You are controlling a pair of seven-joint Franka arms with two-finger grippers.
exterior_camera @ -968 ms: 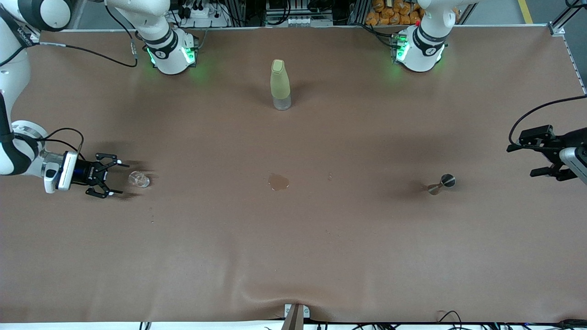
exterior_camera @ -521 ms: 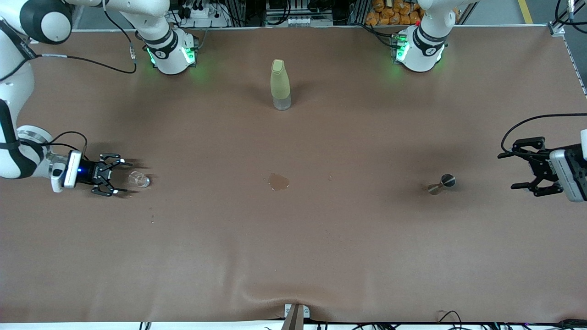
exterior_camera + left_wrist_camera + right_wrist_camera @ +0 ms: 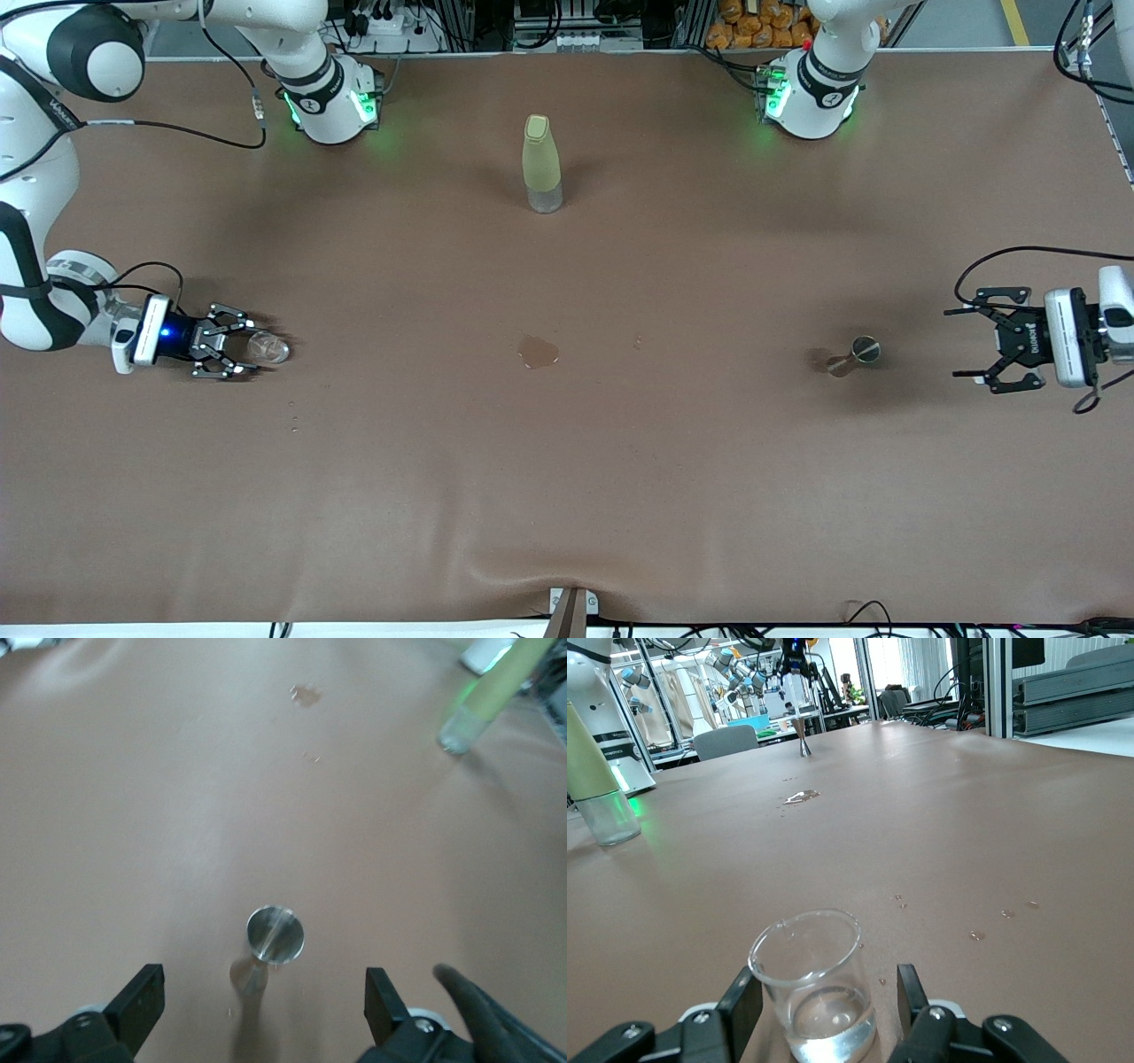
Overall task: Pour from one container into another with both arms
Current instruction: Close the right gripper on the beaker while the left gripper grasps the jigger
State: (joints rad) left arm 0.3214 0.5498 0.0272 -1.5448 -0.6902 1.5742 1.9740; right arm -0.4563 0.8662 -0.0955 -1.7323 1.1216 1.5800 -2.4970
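- The right gripper (image 3: 232, 347) sits low at the counter, at the middle left of the front view. Its fingers (image 3: 741, 1005) stand on either side of the small clear glass cup (image 3: 268, 347), close against its walls; whether they press on the glass cannot be told.
- The glass cup stands upright on the brown counter (image 3: 567, 461), with a little clear liquid at its bottom.
- The left gripper (image 3: 970, 344) hangs well above the counter at the middle right of the front view, its fingers (image 3: 142, 1003) spread wide and holding nothing.
- The steel jigger (image 3: 856, 354) stands upright on the counter just in front of those spread fingers, apart from them.
- A small puddle (image 3: 539, 352) lies near the centre of the front view, between cup and jigger.
- A tall yellow-green bottle (image 3: 540, 163) stands upright at the upper centre.
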